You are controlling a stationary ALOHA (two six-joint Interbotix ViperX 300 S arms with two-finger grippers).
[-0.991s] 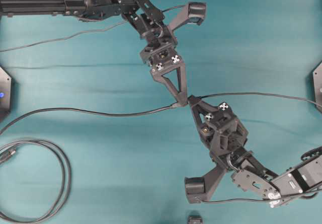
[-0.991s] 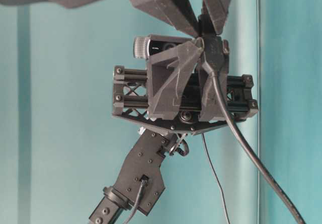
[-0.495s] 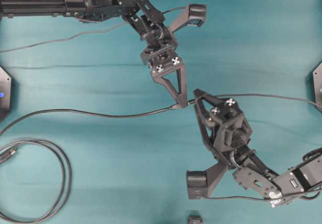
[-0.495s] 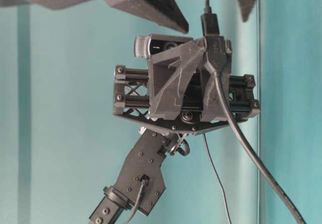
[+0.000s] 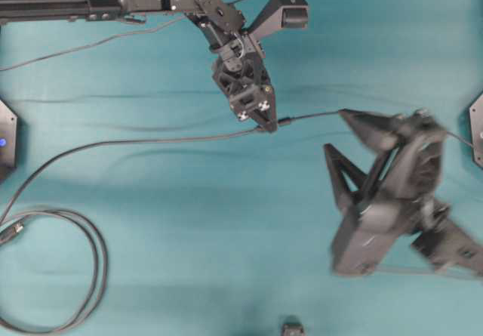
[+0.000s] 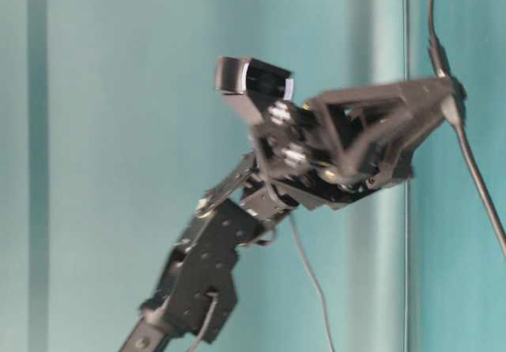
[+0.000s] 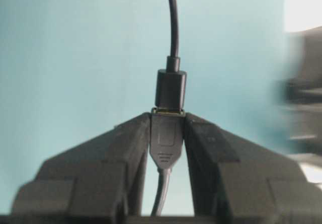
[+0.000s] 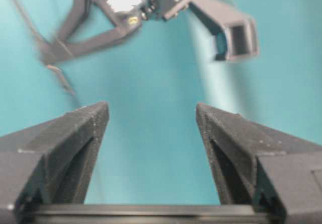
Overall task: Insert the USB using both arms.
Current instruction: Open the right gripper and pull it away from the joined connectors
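Note:
In the left wrist view my left gripper (image 7: 167, 121) is shut on the black rounded socket (image 7: 166, 141) of a thin cable. The USB (image 7: 170, 89) is seated in that socket: its black collar butts against the socket's mouth, and only a sliver of metal shows. From overhead the left gripper (image 5: 266, 124) holds this joint, with the USB (image 5: 284, 121) and its cable running right. My right gripper (image 5: 336, 131) is blurred and open, apart from the cable to the right. In its own view the right gripper (image 8: 151, 108) has nothing between its fingers.
A thicker coiled black cable (image 5: 84, 275) with a yellowish tip (image 5: 13, 230) lies at the lower left. Black units sit at the left edge (image 5: 6, 136) and right edge (image 5: 475, 124). A small black object (image 5: 292, 327) is at the bottom edge.
My right gripper has opened, let go of the USB and swung away to the right. My left gripper has moved toward the far side with the joined socket and USB.

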